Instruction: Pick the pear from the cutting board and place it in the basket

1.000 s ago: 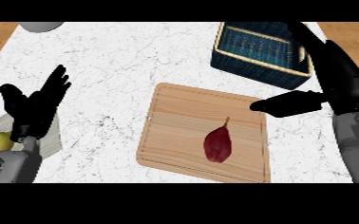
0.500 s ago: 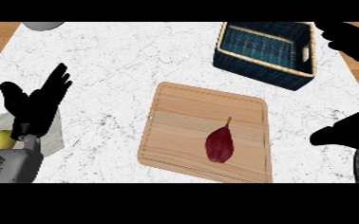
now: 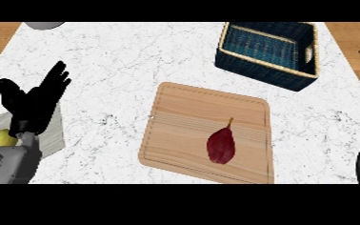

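The dark red pear [image 3: 221,145] lies on the cutting board [image 3: 183,124] at the lower centre, stem pointing up. The basket [image 3: 269,72] sits on the table [image 3: 126,62] at upper right. The left hand [image 3: 36,102] rests released at the left edge, fingers up, grasping nothing.

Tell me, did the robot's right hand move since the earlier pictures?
Yes. It was above the wooden cutting board, near the dark woven basket. It pulled away toward the right edge; now only a dark sliver shows at the lower right edge.
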Action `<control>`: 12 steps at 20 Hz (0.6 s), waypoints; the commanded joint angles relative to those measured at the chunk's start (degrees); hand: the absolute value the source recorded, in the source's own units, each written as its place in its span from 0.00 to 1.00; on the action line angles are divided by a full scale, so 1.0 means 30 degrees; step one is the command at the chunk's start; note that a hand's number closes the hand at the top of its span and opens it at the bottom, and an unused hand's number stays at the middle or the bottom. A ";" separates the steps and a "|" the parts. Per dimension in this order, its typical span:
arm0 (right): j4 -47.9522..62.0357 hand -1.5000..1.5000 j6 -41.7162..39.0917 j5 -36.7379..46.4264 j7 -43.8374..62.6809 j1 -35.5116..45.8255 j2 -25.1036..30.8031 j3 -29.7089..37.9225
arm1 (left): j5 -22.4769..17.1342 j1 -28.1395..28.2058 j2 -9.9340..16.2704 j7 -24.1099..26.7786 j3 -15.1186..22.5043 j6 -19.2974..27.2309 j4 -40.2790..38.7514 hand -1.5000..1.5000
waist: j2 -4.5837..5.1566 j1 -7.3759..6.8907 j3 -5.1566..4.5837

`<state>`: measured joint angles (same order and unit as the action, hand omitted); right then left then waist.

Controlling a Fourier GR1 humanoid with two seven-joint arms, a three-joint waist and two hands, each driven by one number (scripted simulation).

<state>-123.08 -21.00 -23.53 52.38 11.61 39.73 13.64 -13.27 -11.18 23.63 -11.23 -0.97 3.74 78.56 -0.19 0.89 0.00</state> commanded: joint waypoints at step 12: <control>0.0371 0.00 0.2310 1.2007 -0.7364 -0.4734 -0.8100 -0.5294 | 0.1342 -0.0504 -0.1531 0.0141 0.0052 -0.0094 -0.0349 0.50 | 0.0097 -0.0316 0.0005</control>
<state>-126.34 -17.58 2.80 35.92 -2.75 20.69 3.18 -10.83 -11.61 21.14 -11.91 -1.60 2.86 79.29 -0.01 0.06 0.03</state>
